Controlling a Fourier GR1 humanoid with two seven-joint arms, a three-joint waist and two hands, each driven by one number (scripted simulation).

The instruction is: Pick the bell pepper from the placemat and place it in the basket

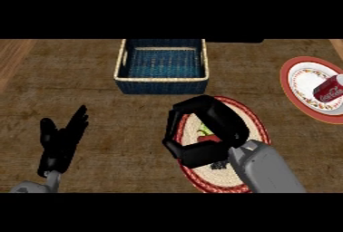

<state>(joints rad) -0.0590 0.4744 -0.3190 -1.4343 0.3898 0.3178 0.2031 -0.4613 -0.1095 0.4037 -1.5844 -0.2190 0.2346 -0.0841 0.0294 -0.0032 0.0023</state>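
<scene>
From my feed: basket (161,80) sits at the far centre of the counter (94,113). Placemat (258,124) lies just in front of it, slightly right. Bell pepper (206,134) is on the placemat, under my right hand (208,131), which is curved over it. Plate (295,93) is at the far right edge with a can (330,89) lying on it. Left hand (61,142) rests near left, well apart from the placemat.
</scene>
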